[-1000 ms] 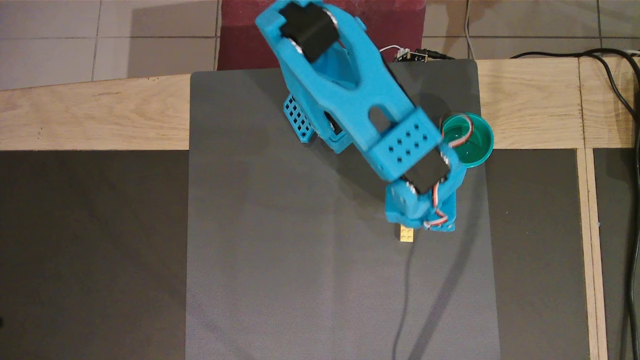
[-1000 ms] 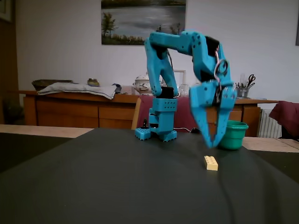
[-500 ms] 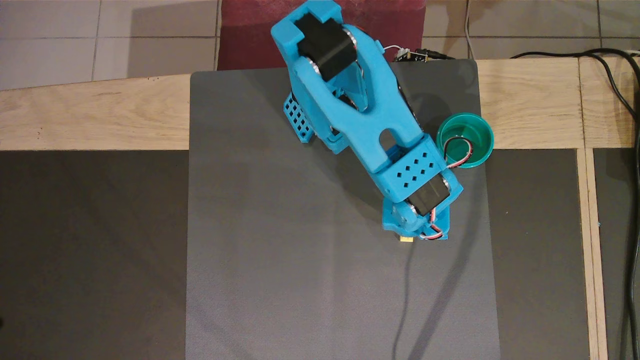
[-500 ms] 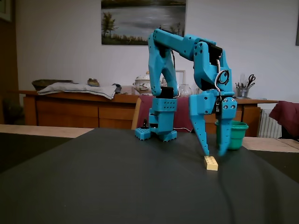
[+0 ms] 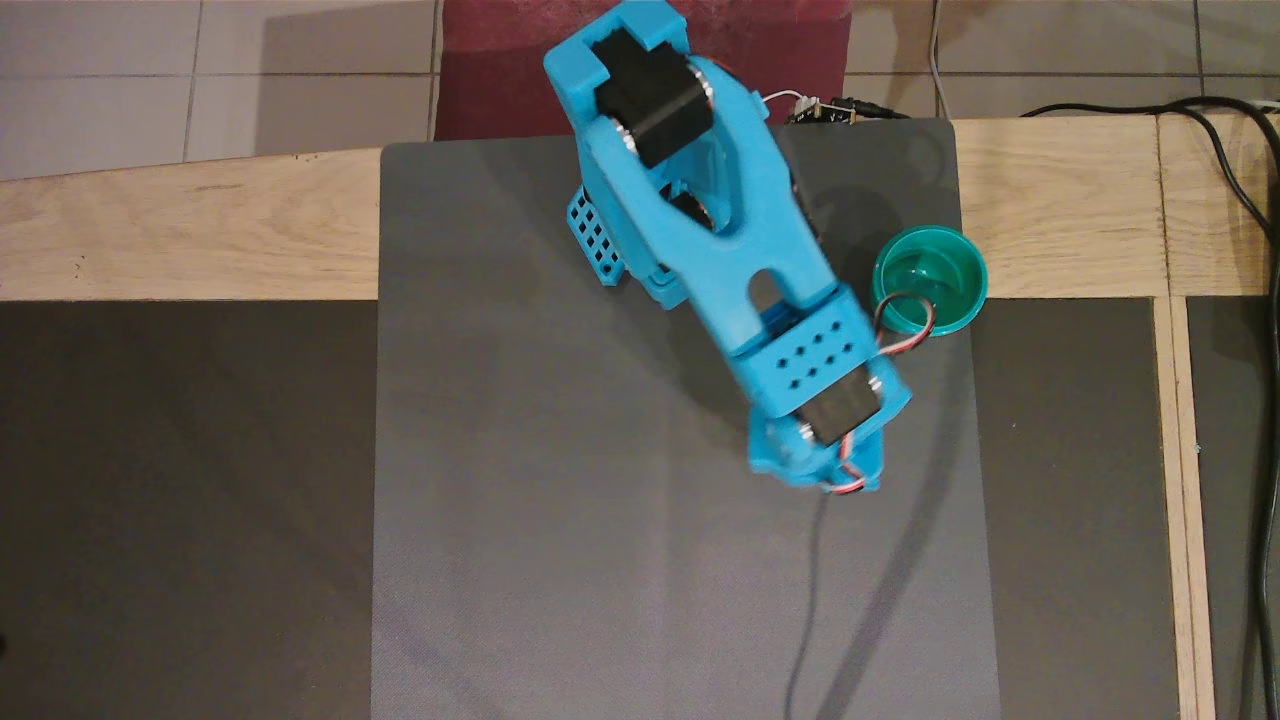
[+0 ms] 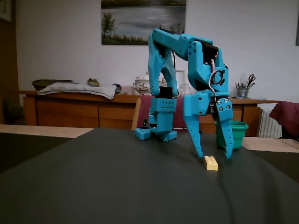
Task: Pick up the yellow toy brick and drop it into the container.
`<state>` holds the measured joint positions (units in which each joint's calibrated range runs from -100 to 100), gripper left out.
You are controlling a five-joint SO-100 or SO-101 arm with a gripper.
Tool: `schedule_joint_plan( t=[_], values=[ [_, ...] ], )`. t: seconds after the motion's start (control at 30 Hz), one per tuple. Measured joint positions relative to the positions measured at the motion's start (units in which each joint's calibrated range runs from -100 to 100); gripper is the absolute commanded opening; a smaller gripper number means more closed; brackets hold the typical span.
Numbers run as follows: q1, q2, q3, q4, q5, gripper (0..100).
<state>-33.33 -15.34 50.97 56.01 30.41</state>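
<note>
Overhead, arm [image 5: 700,230] hides brick, cup [image 5: 930,280] beside

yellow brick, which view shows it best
The fixed view: the yellow toy brick lies in plain sight on the mat between the open gripper fingers. In the overhead view the arm covers it entirely.

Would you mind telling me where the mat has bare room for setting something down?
The grey mat is bare along its left half, from the arm's base down to its near edge. It is crowded on the right: the open gripper straddles the yellow toy brick, with the container just behind.
</note>
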Motion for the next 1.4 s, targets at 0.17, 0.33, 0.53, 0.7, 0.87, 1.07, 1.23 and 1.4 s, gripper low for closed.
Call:
schedule_joint_plan(
  t=[0.17, 0.33, 0.53, 0.7, 0.87, 1.07, 1.23, 1.4],
  values=[
    [0.4, 0.0, 0.1, 0.4, 0.2, 18],
    [0.4, 0.3, 1.0, 0.2, 0.2, 18],
    [0.5, 4.7, 1.0, -1.8, 0.2, 18],
    [0.5, 6.1, 0.7, -2.6, 0.1, 18],
    [0.5, 6.3, 0.6, -2.6, 0.1, 2],
    [0.4, 6.3, 0.5, -2.9, 0.1, 0],
    [0.4, 5.4, -3.4, 2.7, -0.7, 0],
    [-2.9, -2.0, -17.4, 18.3, -1.8, 0]
  ],
)
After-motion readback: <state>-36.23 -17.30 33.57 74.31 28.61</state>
